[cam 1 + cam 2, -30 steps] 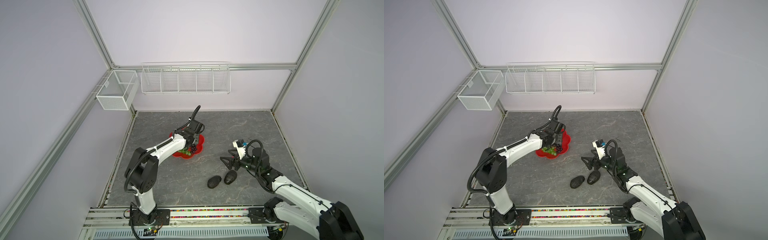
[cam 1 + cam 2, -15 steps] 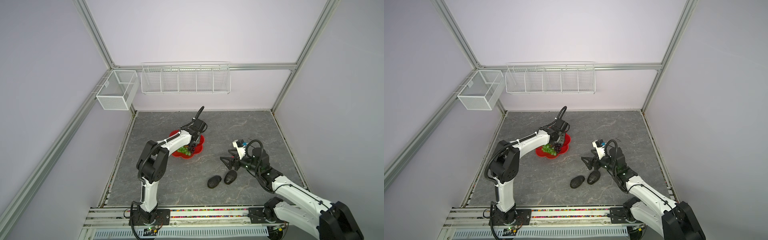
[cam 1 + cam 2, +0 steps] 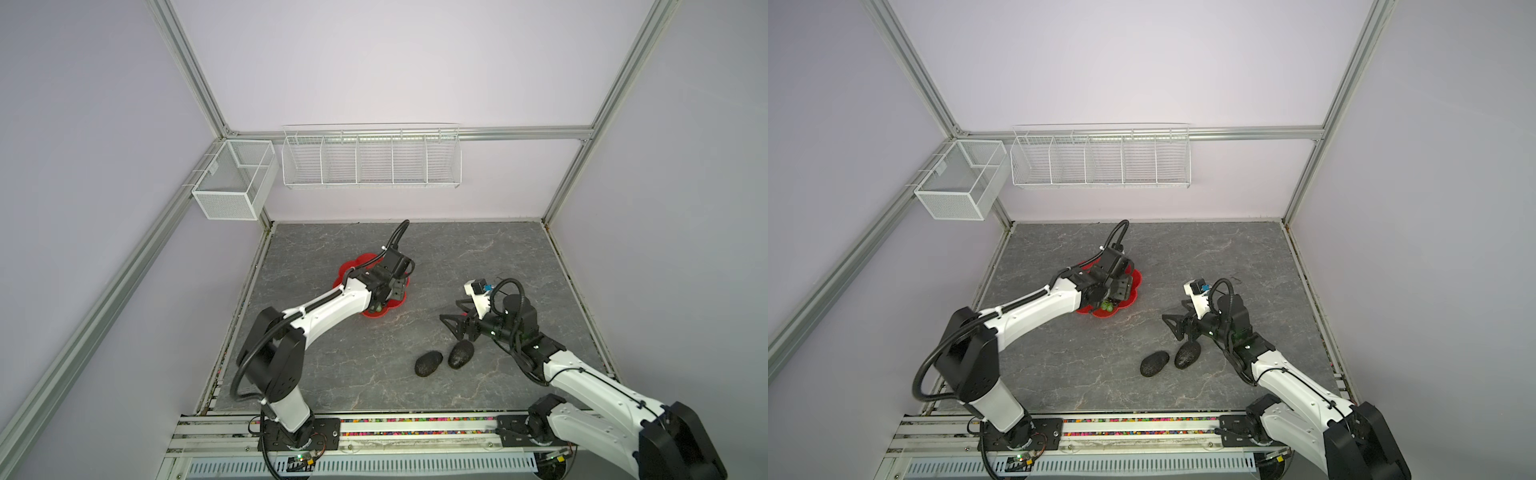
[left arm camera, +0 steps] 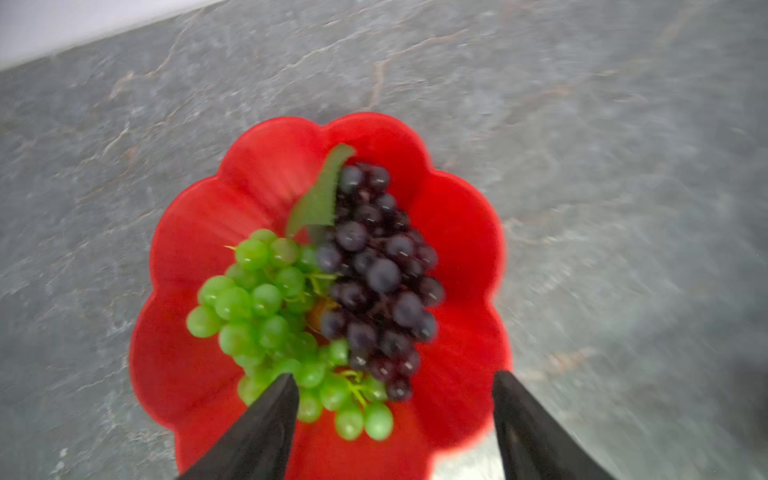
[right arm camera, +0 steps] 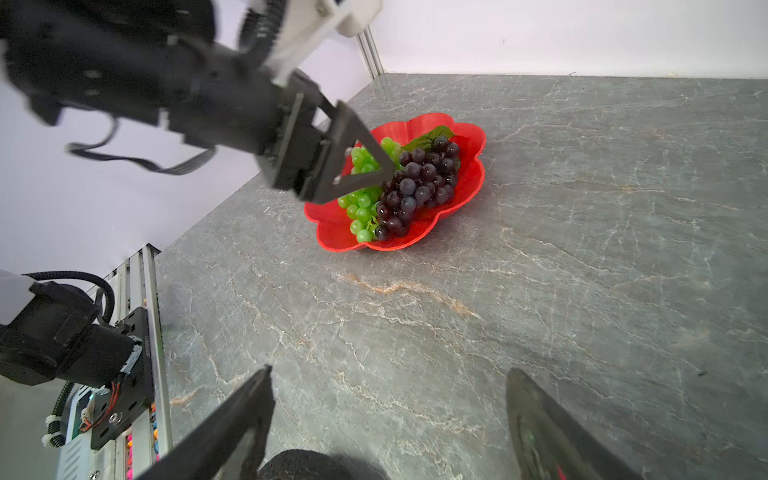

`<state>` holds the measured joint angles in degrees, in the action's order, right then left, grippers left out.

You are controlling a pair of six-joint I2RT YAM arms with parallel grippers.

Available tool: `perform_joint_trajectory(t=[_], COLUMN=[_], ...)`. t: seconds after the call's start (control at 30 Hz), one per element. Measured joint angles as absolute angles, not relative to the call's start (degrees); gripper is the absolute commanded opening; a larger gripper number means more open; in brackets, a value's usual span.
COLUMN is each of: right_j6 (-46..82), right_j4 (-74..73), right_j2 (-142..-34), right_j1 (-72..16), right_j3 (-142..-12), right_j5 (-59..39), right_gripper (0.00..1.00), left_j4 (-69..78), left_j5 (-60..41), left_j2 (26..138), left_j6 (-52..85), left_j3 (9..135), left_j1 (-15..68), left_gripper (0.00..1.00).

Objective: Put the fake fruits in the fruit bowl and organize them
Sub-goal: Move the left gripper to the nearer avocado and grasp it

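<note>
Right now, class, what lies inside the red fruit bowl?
A green grape bunch and a dark purple grape bunch with a green leaf lie side by side. They cover the centre of the fruit bowl, hiding anything beneath.

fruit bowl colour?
The fruit bowl is glossy red all over; it shows best in the left wrist view.

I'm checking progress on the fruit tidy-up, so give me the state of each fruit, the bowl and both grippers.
fruit bowl: on the table, holding both grape bunches.
green grape bunch: lying in the bowl.
dark purple grape bunch: in the bowl beside it.
first avocado: on the table, outside the bowl.
second avocado: on the table beside it.
left gripper: open, empty, above the bowl.
right gripper: open, empty, by the first avocado.
</note>
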<state>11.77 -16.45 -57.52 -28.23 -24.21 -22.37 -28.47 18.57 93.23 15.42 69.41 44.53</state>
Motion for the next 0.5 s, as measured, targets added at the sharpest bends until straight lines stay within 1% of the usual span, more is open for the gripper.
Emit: perform_joint_trajectory(t=[0.13, 0.23, 0.37, 0.5], right_j6=[11.2, 11.3, 12.1, 13.4], right_j4=[-10.8, -7.0, -4.3, -0.9], right_j2=[-55.0, -51.2, -43.6, -38.1], right_j1=[-28.2, -28.2, -28.2, -28.3], right_j3=[-25.1, -25.0, -22.1, -18.3], right_j5=[-22.8, -23.2, -23.3, -22.5], right_gripper=[0.88, 0.88, 0.88, 0.88], left_j4=[-22.3, -18.9, -17.6, -14.8], left_j5=[7.4, 1.0, -3.1, -3.9], left_j2=[83.9, 80.3, 79.5, 80.6], left_j6=[13.0, 11.9, 11.1, 10.5], left_j3=[56.4, 47.4, 43.7, 43.6], left_j1=[48.8, 52.1, 58.5, 60.5], left_gripper=[0.78, 0.78, 0.79, 0.79])
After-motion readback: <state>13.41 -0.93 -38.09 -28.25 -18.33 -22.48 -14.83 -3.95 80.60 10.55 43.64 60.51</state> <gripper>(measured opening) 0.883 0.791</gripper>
